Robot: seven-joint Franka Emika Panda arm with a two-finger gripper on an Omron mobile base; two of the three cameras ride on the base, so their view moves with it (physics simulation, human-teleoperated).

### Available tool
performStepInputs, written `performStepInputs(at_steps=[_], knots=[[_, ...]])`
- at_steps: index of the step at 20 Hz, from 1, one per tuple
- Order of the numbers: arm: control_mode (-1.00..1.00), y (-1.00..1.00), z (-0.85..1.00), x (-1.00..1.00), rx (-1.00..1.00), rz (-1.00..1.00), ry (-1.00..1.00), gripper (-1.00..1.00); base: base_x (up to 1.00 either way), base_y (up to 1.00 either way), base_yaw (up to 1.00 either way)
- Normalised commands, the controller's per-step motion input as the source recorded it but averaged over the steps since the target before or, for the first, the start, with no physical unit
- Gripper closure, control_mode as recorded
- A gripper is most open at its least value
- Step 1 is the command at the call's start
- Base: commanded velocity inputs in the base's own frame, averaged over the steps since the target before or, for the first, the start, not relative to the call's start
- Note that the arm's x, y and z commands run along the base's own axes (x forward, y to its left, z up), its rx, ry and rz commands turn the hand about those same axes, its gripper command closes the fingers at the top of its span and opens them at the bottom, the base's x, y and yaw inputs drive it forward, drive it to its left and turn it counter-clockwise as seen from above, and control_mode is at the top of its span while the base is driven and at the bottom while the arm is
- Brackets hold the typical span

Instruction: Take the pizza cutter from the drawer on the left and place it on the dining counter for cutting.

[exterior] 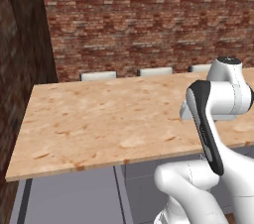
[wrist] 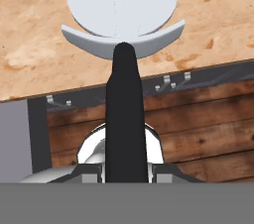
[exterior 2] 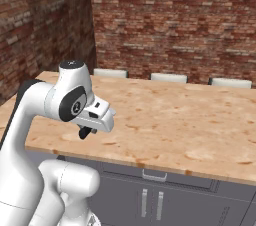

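My gripper (wrist: 126,171) is shut on the pizza cutter's slim black handle (wrist: 124,109). The handle runs up the hand view to the pale round wheel (wrist: 124,0) and its curved guard. The wheel hangs over the near edge of the light-tan dining counter (wrist: 39,29). From the right base view, the gripper (exterior 2: 89,130) sits just above the counter's (exterior 2: 175,115) front left edge. The grey drawer with its short silver bar handle (exterior 2: 154,175) lies under that edge, with a dark gap above it. In the left base view the counter (exterior: 99,119) spreads wide, and my arm hides the gripper.
Three pale chair backs (exterior: 97,75) line the counter's far side before a red brick wall (exterior 2: 175,20). Grey doors with vertical handles (exterior 2: 151,204) stand below the drawer. In front of the grey cabinets, the hand view has a floor of brown planks (wrist: 208,129).
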Motion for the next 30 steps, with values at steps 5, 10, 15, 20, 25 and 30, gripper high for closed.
performStepInputs(at_steps=[5,10,15,20,25,30], knots=[[-1.0,0.0,0.0,0.0,0.0,0.0,0.0,1.0,0.0,0.0,0.0],[1.0,0.0,0.0,0.0,0.0,0.0,0.0,1.0,-0.04,-0.08,-0.01],[1.0,0.0,0.0,0.0,0.0,0.0,0.0,1.0,-0.23,-0.71,-0.37],[1.0,0.0,0.0,0.0,0.0,0.0,0.0,1.0,-0.03,-0.62,-0.7],[1.0,0.0,0.0,0.0,0.0,0.0,0.0,1.0,0.0,-0.57,-0.74],[1.0,0.0,0.0,0.0,0.0,0.0,0.0,1.0,0.04,-0.55,-0.77]])
